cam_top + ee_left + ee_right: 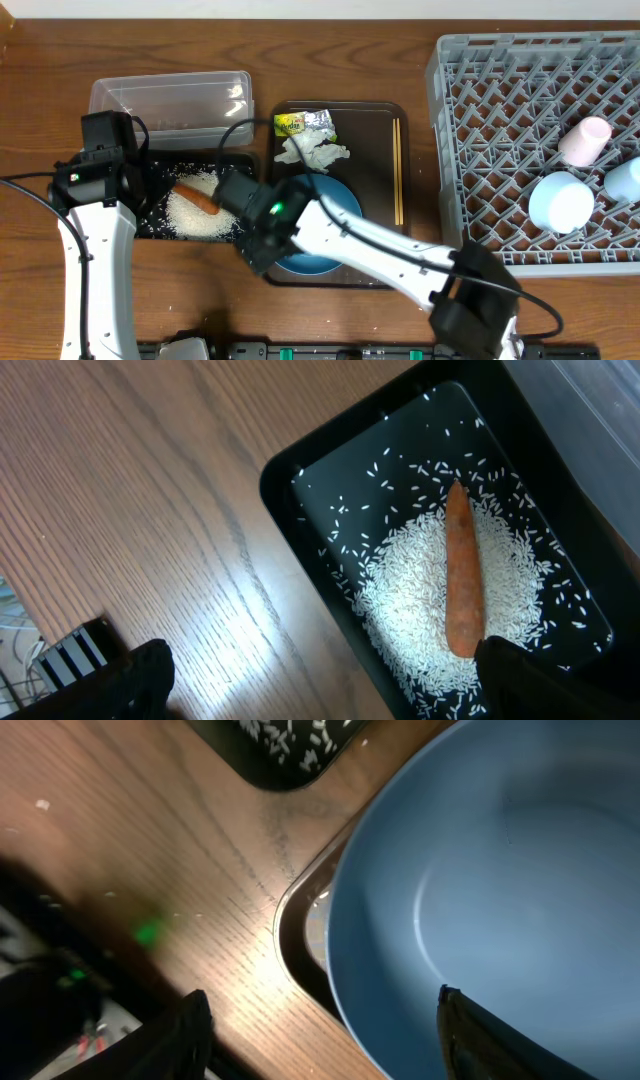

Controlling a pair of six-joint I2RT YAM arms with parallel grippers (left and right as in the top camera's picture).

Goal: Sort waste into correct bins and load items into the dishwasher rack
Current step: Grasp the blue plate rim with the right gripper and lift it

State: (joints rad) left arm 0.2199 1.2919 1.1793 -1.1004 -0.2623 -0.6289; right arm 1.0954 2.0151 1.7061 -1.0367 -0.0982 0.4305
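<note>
The black tray [160, 225] holds loose white rice [192, 216] and the orange carrot stick [197, 198]; both show in the left wrist view, rice [415, 590] and carrot [462, 575]. My left gripper [320, 680] is open and empty over the tray's near edge, also seen from overhead [140, 180]. My right gripper [320, 1030] is open and straddles the rim of the large dark-blue bowl [500, 910], one finger inside and one outside. The bowl [338, 203] sits on the brown tray [380, 215] with the wrapper [300, 124], tissue [312, 150] and chopsticks [398, 170].
The clear tub [170, 100] stands behind the black tray. The grey rack [500, 130] at the right holds a pale-pink cup [585, 140], a small light-blue bowl [560, 200] and a pale-blue cup [625, 180]. Scattered rice grains lie on the table near the black tray.
</note>
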